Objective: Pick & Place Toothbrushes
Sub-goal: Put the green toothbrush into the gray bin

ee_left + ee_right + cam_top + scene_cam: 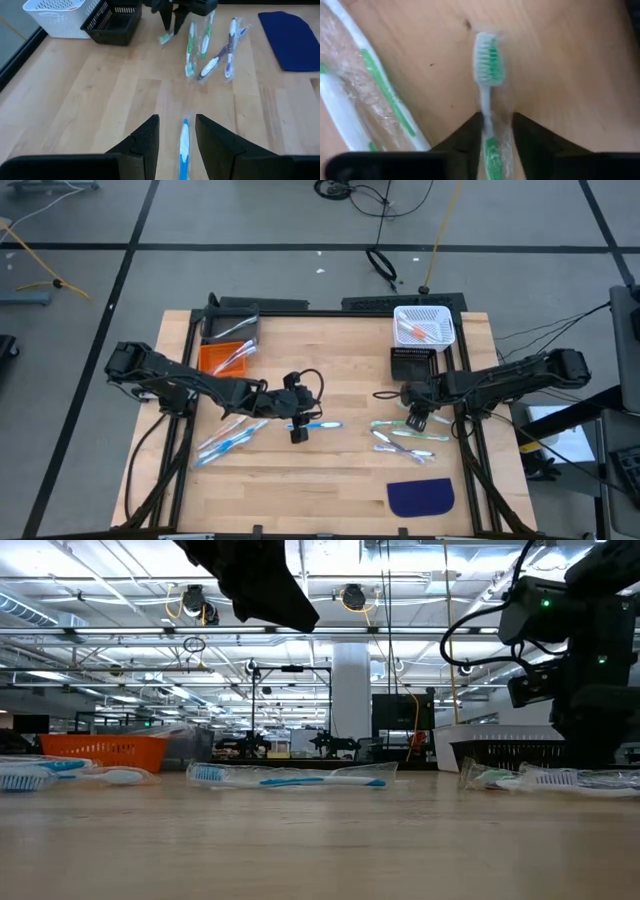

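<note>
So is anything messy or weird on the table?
Nothing looks broken or spilled. Wrapped toothbrushes just lie scattered at different angles on the table, and the right gripper is down over a green one.

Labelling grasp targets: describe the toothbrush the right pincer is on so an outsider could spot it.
Start at the black bin on the table's right side, below the white basket. Just in front of it the right pincer straddles a wrapped green-and-white toothbrush, at the top of a cluster of wrapped brushes. It is the only one with pincer fingers on either side of its handle; the others lie untouched.
</note>
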Controlling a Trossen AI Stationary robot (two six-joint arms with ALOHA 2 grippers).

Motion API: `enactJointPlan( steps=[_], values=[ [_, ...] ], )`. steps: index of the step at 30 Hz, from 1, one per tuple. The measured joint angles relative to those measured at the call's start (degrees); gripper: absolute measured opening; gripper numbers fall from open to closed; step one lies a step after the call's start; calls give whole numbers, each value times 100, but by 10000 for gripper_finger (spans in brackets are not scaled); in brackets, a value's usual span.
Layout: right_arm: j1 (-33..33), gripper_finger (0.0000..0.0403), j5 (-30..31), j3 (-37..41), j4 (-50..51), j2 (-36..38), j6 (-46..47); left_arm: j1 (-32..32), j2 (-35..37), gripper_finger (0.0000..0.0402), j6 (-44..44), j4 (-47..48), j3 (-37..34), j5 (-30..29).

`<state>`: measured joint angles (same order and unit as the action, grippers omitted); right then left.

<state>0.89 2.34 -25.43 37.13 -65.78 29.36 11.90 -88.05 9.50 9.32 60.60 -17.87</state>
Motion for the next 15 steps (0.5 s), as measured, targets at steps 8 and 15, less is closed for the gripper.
enactJointPlan(
  steps=[8,15],
  values=[
    [-4,12,30,-56,-60,37,-30,2,0,129,-31,0,0,-2],
    [5,3,-164,-604,-258,355,-227,2,0,129,-29,-4,0,-2]
  ],
)
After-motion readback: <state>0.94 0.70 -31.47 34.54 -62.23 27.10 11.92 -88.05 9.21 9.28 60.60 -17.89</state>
